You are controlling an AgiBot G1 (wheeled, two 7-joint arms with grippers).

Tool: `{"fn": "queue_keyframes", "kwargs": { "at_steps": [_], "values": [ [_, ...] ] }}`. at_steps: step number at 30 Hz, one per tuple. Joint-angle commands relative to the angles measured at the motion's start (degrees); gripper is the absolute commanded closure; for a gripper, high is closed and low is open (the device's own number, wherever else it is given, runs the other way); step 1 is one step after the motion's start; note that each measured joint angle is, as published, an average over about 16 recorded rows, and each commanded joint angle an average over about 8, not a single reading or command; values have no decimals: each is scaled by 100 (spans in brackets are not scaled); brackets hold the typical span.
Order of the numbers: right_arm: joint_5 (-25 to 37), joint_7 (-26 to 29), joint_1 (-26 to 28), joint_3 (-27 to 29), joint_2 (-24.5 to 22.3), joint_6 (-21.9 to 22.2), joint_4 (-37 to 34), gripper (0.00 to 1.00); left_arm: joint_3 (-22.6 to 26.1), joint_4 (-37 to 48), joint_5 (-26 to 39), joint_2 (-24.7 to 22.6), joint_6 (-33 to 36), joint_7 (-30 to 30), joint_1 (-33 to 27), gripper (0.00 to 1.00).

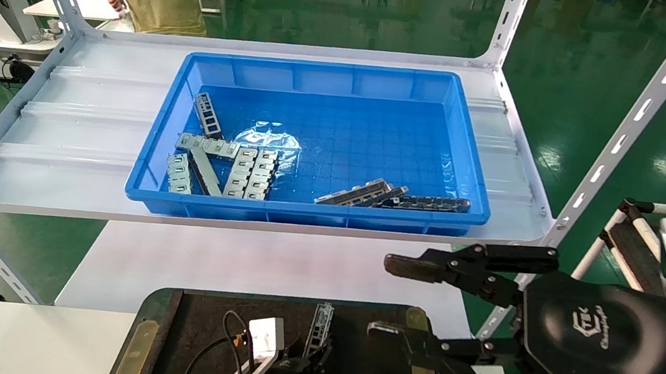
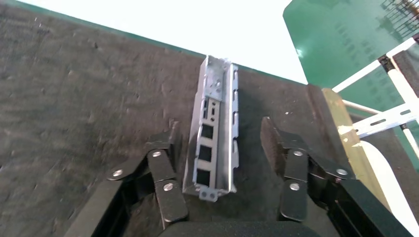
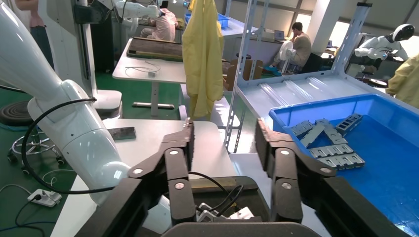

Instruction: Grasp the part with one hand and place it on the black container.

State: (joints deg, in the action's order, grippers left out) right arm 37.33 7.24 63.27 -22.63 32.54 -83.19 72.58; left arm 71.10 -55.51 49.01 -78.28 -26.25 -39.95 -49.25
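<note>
The part (image 2: 216, 129) is being left lying flat on the black container (image 2: 74, 108) between the released left pincer (image 2: 222, 148), while the right pincer (image 1: 402, 295) is being held open, idle, aside.

Bare black container (image 2: 74, 98) floor around part (image 2: 215, 133)

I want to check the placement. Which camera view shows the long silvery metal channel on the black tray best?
The left wrist view: the silvery metal channel lies whole on the black tray, between the open left gripper. The head view shows it partly hidden; the right wrist view not at all.
</note>
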Motion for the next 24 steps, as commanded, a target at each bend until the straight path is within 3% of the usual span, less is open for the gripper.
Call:
{"fn": "queue_keyframes", "kwargs": {
  "at_steps": [1,11,24],
  "values": [
    [0,0,0,0,0,0,0,0,106,-5,104,1,-67,-165,-28,0],
    [0,0,0,0,0,0,0,0,310,-65,844,166,86,-822,-277,0],
    [-1,0,0,-1,0,0,0,0,141,-726,1547,1123,1788,-1551,-703,0]
  ]
}}
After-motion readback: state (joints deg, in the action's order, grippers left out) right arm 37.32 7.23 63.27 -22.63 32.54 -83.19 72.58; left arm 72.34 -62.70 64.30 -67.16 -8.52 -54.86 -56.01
